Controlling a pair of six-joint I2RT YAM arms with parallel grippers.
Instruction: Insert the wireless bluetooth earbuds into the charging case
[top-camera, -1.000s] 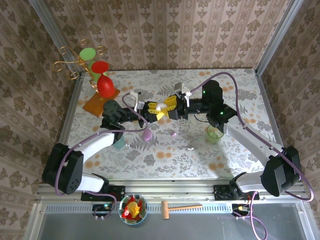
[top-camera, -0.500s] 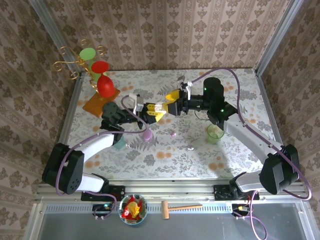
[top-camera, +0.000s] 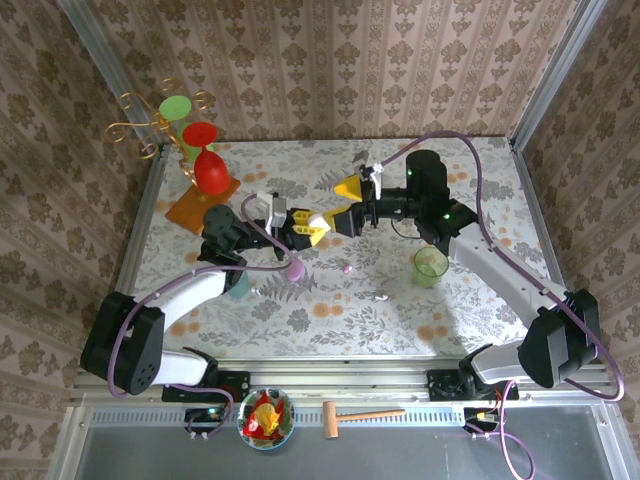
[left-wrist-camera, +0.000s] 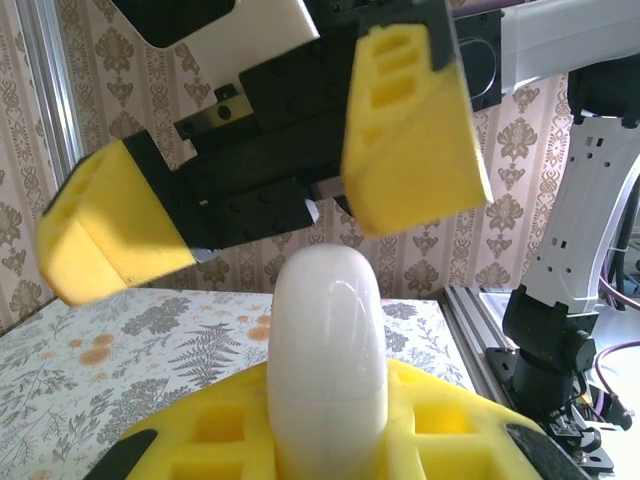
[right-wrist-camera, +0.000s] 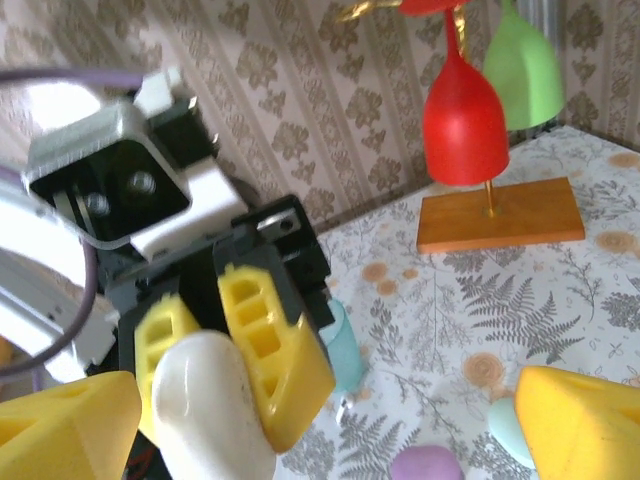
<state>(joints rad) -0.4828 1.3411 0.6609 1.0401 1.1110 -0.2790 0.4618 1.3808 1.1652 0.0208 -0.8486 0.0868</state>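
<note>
My left gripper (top-camera: 305, 226) is shut on a white oval charging case (top-camera: 314, 218), holding it above the middle of the table. In the left wrist view the case (left-wrist-camera: 328, 350) stands upright between my yellow pads (left-wrist-camera: 215, 430), its seam closed. My right gripper (top-camera: 343, 205) faces it from the right, open wide, its fingers (left-wrist-camera: 410, 120) apart from the case. In the right wrist view the case (right-wrist-camera: 210, 415) sits in the left gripper's fingers (right-wrist-camera: 270, 350). Three wireless bluetooth earbuds lie on the table: a lilac one (top-camera: 347, 268) and two pale ones (top-camera: 380, 296).
A lilac oval case (top-camera: 295, 268) lies below the grippers. A teal cup (top-camera: 238, 285) stands to the left and a green cup (top-camera: 431, 267) to the right. A goblet rack on a wooden base (top-camera: 200, 205) occupies the back left. A hammer (top-camera: 360, 415) and a bowl (top-camera: 265, 418) sit off the table's front edge.
My right gripper has opened off the white case. The left gripper still holds the case.
</note>
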